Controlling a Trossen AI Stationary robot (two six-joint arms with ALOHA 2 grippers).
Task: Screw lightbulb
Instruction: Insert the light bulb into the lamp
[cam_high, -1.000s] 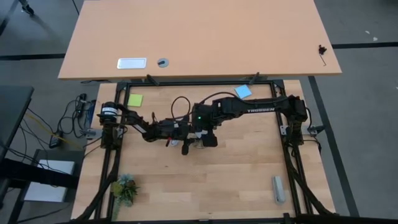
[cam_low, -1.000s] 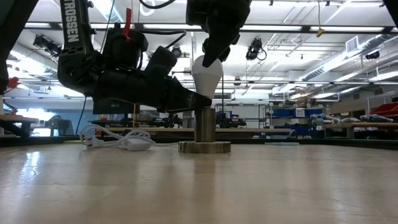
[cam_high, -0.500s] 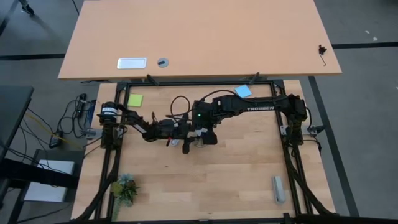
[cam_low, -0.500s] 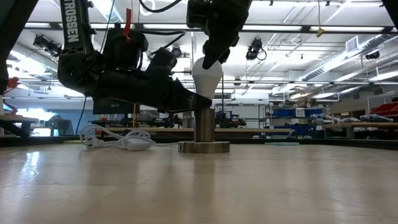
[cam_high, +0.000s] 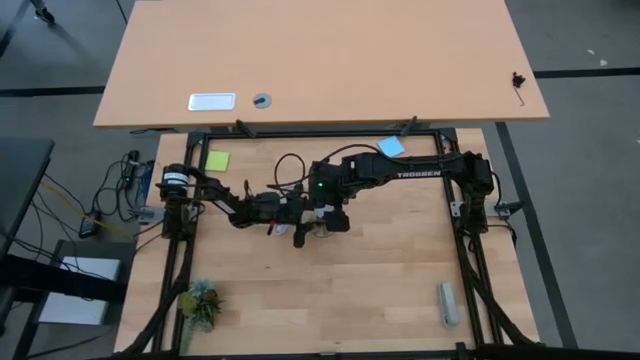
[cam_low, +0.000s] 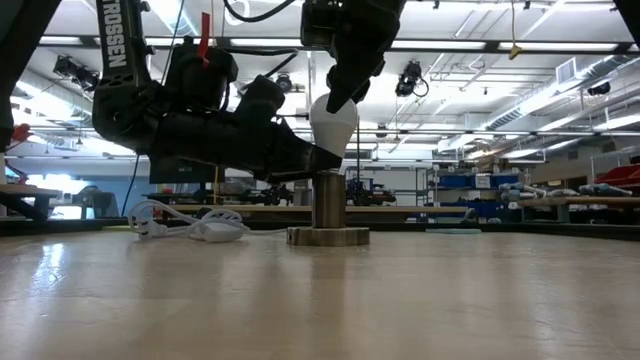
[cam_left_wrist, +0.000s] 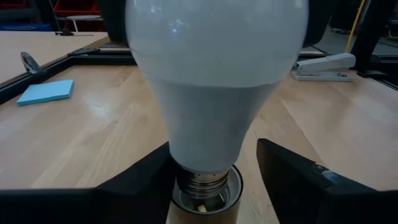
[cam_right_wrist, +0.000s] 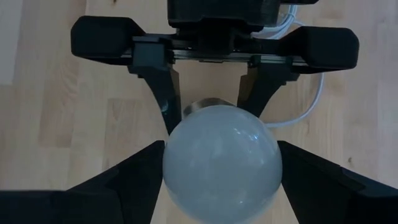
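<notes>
the right gripper (cam_low: 340, 98) comes down from above and pinches the lightbulb (cam_low: 333, 122) by its white dome, one finger on each side. directly below it, the bulb's silvery neck sits in the mouth of the socket (cam_left_wrist: 205, 196), upright, with a few threads visible above the rim (so it looks only partly screwed in). the left gripper (cam_low: 312, 160) reaches in level from the side, its fingers (cam_right_wrist: 163, 96) parted around the socket's post just under the bulb. my reading: seating is still underway; more turns remain, then the right gripper lets go.
</notes>
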